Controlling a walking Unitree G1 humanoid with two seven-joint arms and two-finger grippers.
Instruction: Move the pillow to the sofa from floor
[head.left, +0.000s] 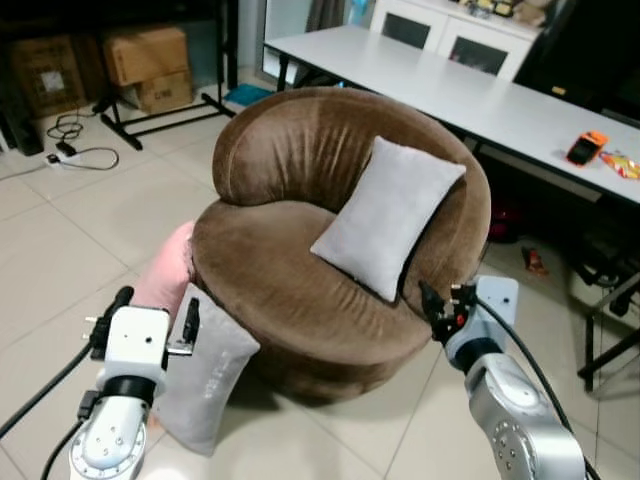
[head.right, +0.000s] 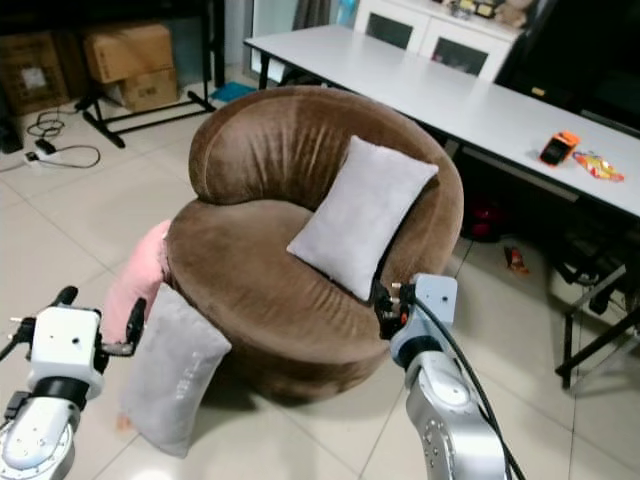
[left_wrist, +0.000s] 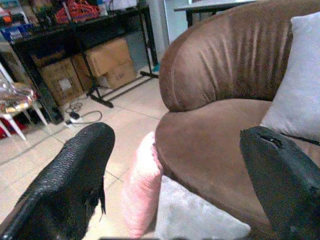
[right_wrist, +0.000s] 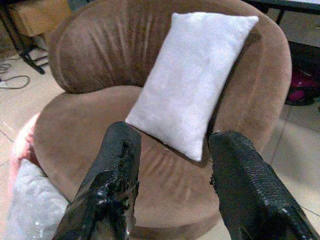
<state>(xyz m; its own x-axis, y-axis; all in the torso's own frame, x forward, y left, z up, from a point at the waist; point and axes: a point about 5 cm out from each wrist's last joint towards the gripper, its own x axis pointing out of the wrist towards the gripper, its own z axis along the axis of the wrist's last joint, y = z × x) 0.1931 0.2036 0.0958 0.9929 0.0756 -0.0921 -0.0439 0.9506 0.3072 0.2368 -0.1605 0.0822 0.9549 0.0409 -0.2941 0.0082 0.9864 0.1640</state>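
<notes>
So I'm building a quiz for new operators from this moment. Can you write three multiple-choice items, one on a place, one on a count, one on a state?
1. Where is the pink pillow?
A. on the white table
B. on the floor against the round brown velvet sofa
C. on the sofa seat

2. How many grey pillows are in view?
A. one
B. two
C. four

3. How do the left gripper fingers stand?
A. apart, holding nothing
B. shut on a pillow
C. shut on a cable

Key: 1 B, it stands on the tiles at the sofa's side. 2 B, one grey rectangular pillow leans on the backrest, another grey pillow leans on the sofa base. 3 A, the left wrist view shows a wide gap.
</notes>
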